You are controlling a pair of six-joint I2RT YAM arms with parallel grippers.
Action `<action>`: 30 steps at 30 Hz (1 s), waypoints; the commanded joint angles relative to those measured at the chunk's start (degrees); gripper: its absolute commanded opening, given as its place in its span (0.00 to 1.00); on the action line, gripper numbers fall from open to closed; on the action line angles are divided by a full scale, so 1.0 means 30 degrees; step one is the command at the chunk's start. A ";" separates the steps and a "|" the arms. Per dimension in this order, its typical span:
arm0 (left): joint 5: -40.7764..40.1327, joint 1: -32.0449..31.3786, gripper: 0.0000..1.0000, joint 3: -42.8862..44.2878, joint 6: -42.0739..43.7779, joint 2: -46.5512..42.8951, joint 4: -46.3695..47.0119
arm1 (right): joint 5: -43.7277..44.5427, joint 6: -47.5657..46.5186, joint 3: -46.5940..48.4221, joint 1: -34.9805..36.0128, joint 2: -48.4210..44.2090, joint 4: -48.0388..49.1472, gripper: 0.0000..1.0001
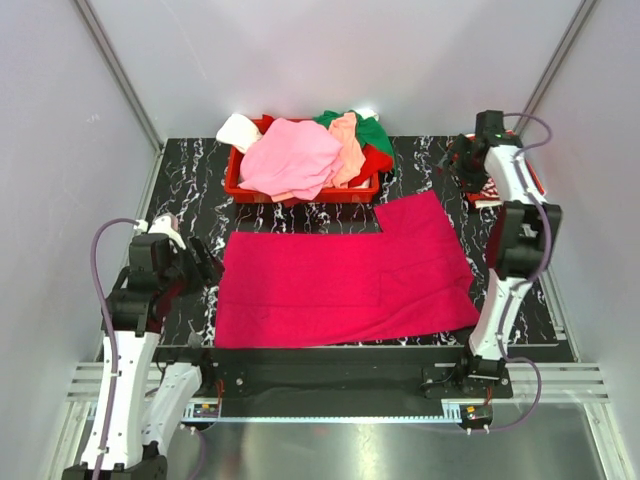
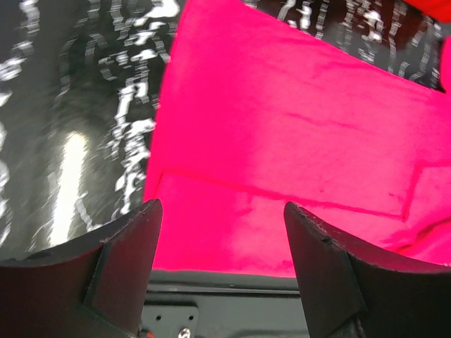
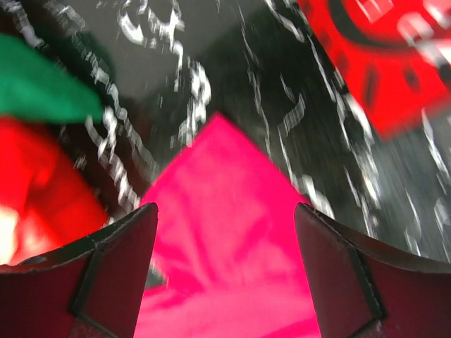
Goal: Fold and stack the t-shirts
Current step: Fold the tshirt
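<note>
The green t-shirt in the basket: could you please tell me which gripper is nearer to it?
Right. The right gripper hovers just right of the green t-shirt; the left gripper sits far off by the magenta t-shirt's left edge.

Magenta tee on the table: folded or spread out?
Spread out. The magenta tee lies flat across the table, one section jutting out at far right. Faint creases show; whether a layer is folded over, cannot tell.

We see a black, white-veined table (image 1: 190,175) carrying a magenta t-shirt (image 1: 340,275) spread flat across its near middle, a red basket (image 1: 345,191) at the far edge, and a red printed item (image 3: 373,63) far right.
</note>
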 commanded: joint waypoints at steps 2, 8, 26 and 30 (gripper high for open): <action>0.3104 0.0161 0.74 -0.0484 0.0978 0.0355 0.2765 | -0.0517 -0.1559 0.4235 -0.0065 0.4028 -0.1296 0.84; 0.3694 0.0308 0.74 -0.0806 0.1037 -0.0114 0.3059 | -0.1217 -0.2204 0.7753 0.0257 0.8163 -0.1912 0.81; 0.3051 0.0514 0.73 -0.0865 0.0686 0.0558 0.2883 | 0.0129 -0.2203 0.5385 0.1664 0.7904 -0.0887 0.28; 0.2144 0.1098 0.72 -0.0690 0.0335 0.2106 0.2883 | 0.0160 -0.2468 0.5034 0.1664 0.7553 -0.0888 0.00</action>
